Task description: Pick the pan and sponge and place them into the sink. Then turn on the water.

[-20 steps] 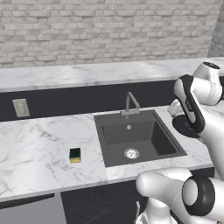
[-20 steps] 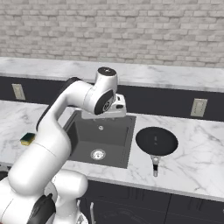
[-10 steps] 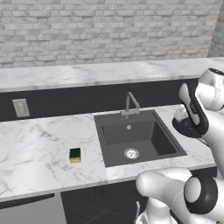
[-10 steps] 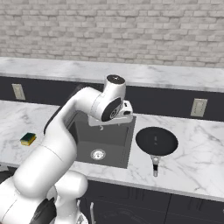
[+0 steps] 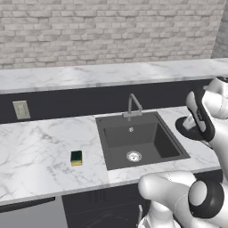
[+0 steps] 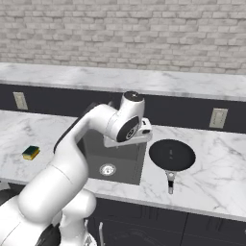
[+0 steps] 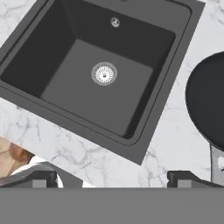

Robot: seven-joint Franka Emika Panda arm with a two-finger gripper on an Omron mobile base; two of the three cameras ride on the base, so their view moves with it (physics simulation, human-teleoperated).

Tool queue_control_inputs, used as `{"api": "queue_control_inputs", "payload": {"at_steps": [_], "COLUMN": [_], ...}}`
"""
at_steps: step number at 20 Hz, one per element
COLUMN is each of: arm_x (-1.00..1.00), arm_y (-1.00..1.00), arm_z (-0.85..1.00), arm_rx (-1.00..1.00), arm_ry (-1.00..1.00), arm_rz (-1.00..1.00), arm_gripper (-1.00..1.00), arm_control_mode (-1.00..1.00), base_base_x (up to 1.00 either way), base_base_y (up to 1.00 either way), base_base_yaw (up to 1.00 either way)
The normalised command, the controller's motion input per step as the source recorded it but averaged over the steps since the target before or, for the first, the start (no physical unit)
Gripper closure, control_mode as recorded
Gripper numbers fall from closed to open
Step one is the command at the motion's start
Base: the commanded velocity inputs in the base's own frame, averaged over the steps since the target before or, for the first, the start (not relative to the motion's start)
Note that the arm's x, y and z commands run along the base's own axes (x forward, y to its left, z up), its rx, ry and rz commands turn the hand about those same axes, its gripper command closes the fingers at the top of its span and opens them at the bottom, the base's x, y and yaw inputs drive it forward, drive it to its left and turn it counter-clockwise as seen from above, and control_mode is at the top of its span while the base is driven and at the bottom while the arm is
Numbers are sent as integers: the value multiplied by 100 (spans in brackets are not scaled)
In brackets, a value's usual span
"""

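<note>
Swinging rightward across the sink (image 6: 115,166), the arm now carries its pincer (image 7: 111,179) over the basin's right rim, jaws spread wide and empty. The pan (image 6: 172,154) sits on the tabletop (image 6: 216,168) just right of the sink, the sponge (image 5: 76,157) to its left. Best to center over the pan's rim or handle before descending.

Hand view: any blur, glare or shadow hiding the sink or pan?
Hand view: sharp, flat rendered light, no glare; the sink has soft shading on its walls, the drain crisp; the pan is cut off by the frame edge. Right base view: the pan is whole, matte, no reflections. Left base view: the sponge is clear.
</note>
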Motion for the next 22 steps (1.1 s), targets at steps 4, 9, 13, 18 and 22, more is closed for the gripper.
{"api": "queue_control_inputs", "payload": {"at_steps": [4, 9, 13, 18, 22], "arm_x": [-14, -11, -2, 0, 0], "arm_y": [-23, -28, -34, -32, -32], "arm_z": [-24, -21, -18, -17, -19], "arm_rx": [-3, -2, 0, 0, 0], "arm_ry": [-2, -3, 0, 0, 0], "arm_rz": [0, 0, 0, 0, 0], "arm_gripper": [-100, -100, -100, -100, -100], "arm_control_mode": [-100, -100, -100, -100, -100], "base_base_x": [0, 0, 0, 0, 0], "base_base_y": [0, 0, 0, 0, 0], "base_base_yaw": [0, 0, 0, 0, 0]}}
